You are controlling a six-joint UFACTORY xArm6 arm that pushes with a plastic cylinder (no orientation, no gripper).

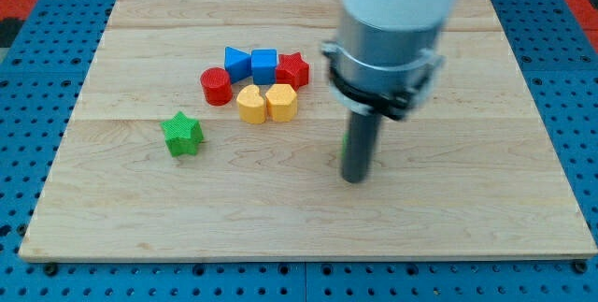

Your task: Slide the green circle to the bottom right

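My tip rests on the wooden board, right of centre. The rod hides almost all of the green circle. Only a thin green sliver shows at the rod's left edge, just above the tip. I cannot tell whether the tip touches it. A green star lies far to the view's left of the tip.
A cluster sits up and left of the tip: a blue triangle, blue cube, red star, red circle, yellow heart and yellow hexagon. The arm's wide body covers the board's top right.
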